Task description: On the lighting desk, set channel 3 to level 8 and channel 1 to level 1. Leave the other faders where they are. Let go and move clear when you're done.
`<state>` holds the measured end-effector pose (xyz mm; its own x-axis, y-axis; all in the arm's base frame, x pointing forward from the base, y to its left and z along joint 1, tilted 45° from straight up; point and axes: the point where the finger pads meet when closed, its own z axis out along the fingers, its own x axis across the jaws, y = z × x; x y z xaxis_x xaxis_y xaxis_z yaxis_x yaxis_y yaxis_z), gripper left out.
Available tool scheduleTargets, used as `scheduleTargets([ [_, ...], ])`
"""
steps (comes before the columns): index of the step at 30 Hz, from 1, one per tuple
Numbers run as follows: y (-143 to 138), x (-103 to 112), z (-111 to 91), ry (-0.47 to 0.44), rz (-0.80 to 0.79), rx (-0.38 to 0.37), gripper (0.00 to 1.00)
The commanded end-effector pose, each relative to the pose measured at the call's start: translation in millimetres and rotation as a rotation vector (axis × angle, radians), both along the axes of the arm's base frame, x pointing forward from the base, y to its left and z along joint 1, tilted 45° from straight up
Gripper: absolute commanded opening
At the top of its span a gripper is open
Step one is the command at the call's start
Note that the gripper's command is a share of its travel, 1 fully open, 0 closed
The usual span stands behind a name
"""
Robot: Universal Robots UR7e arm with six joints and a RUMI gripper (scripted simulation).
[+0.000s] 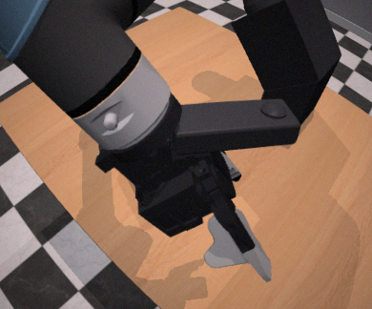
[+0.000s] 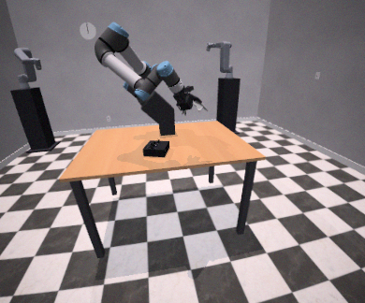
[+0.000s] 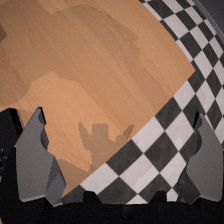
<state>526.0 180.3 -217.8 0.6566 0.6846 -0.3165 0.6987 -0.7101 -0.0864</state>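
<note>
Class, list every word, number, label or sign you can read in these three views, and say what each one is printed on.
None can be read.
Lighting desk: any channel or level markings are too small to read in the exterior view; the other views do not show it.
Wall clock: no readable numerals.
Arm and open claw: no lettering visible.

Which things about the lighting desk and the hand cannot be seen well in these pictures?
- Fader positions: in the exterior view the lighting desk is too small to read any channel or level.
- The desk in the top view: hidden, the arm fills the frame.
- The desk in the wrist view: out of frame; only table, floor and the open hand's fingers show.
- The hand in the exterior view: small and dark.
</note>
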Motion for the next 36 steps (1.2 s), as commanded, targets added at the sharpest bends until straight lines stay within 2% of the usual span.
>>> scheduleTargets([
  [1,-49,-11,8,-0.056,0.175,-0.061,1.00],
  [3,-49,-11,8,-0.056,0.175,-0.061,1.00],
  [5,-77,-20,16,-0.058,0.264,-0.107,1.00],
  [6,-77,-20,16,-0.058,0.264,-0.107,1.00],
  [7,-90,-24,20,-0.057,0.307,-0.132,1.00],
  [8,-90,-24,20,-0.057,0.307,-0.132,1.00],
  [9,-103,-29,25,-0.054,0.349,-0.156,1.00],
  [10,-103,-29,25,-0.054,0.349,-0.156,1.00],
  [11,-116,-34,31,-0.050,0.391,-0.181,1.00],
  [12,-116,-34,31,-0.050,0.391,-0.181,1.00],
  [17,-151,-49,49,-0.029,0.504,-0.254,1.00],
  [20,-151,-49,49,-0.029,0.504,-0.254,1.00],
  [23,-181,-64,68,0.001,0.599,-0.321,1.00],
  [36,-234,-96,110,0.086,0.761,-0.449,1.00],
])
